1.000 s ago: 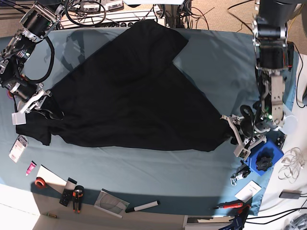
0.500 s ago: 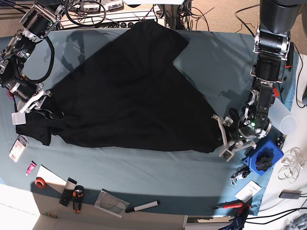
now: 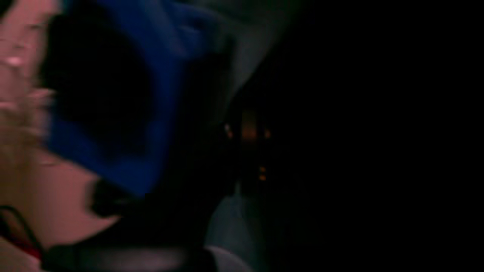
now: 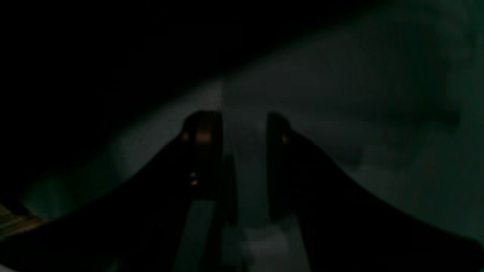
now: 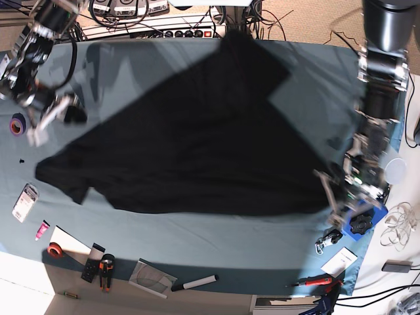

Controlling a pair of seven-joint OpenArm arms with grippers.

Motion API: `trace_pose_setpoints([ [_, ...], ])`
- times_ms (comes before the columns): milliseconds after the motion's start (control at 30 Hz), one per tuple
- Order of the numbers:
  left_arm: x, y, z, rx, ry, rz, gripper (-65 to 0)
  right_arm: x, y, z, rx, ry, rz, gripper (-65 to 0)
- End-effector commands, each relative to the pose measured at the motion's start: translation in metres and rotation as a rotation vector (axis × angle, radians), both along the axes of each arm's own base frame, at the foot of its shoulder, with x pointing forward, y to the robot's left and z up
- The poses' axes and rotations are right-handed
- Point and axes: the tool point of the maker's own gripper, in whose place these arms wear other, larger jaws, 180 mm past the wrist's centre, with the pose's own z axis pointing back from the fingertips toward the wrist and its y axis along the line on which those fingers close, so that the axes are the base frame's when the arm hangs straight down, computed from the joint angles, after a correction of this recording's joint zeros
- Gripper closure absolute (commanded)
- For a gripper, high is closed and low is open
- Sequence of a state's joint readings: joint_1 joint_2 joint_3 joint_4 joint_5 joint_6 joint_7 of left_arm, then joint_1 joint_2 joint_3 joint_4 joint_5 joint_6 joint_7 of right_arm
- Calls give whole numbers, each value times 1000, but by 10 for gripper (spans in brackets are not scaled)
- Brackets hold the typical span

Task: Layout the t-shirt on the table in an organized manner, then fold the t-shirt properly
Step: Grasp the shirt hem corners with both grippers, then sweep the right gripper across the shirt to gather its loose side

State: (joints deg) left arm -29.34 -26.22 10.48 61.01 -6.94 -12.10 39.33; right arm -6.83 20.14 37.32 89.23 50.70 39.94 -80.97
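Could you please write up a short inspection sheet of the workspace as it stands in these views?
Surface: table under a teal cloth, bare along the front.
Job's things: black t-shirt spread wide, not folded flat; no print visible.
Clutter: marker, red tape roll, pliers, blue block with black knob.
Grippers: right gripper at the shirt's far-left edge; left gripper at its right corner; the right is part open and empty, the left shut, perhaps on the shirt.
Cables: bundle behind the table's back edge; white coil at right.
Surroundings: floor beyond the table; wrist views too dark to judge.
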Motion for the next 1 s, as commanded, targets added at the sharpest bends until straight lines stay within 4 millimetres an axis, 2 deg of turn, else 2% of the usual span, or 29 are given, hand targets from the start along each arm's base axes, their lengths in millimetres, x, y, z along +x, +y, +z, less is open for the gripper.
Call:
trace_pose_setpoints([
  [0,15,2,24,-6,-55,1,0,3,-8,10,-29,-28,1,-200],
  [33,15,2,24,-9,-52,4,0,-2,-9,6,-39,-7,0,-200],
  [100,14,2,23,-15,-49,5,0,-1,-12,6,-46,-29,-13,-200],
  [233,11,2,19,-18,-37,9,0,17,-20,17,-81,-130,-48,-200],
  [367,7,5,15,-7,-3,21,0,34,-37,21,-162,-122,-110,-200],
  [433,5,6,14,-4,8,25,0,46,-35,21,-178,-117,-100,-200],
  [533,4,7,13,-1,15,28,0,66,-23,15,-199,-87,-65,-200],
  [700,2,8,11,5,34,35,0,95,-1,-9,-256,-9,-16,-200],
  [833,-3,15,9,21,60,48,0,113,-1,-19,-315,19,-33,-200],
  [967,-6,30,11,45,69,66,0,137,-8,-12,-349,-4,-56,-199],
])
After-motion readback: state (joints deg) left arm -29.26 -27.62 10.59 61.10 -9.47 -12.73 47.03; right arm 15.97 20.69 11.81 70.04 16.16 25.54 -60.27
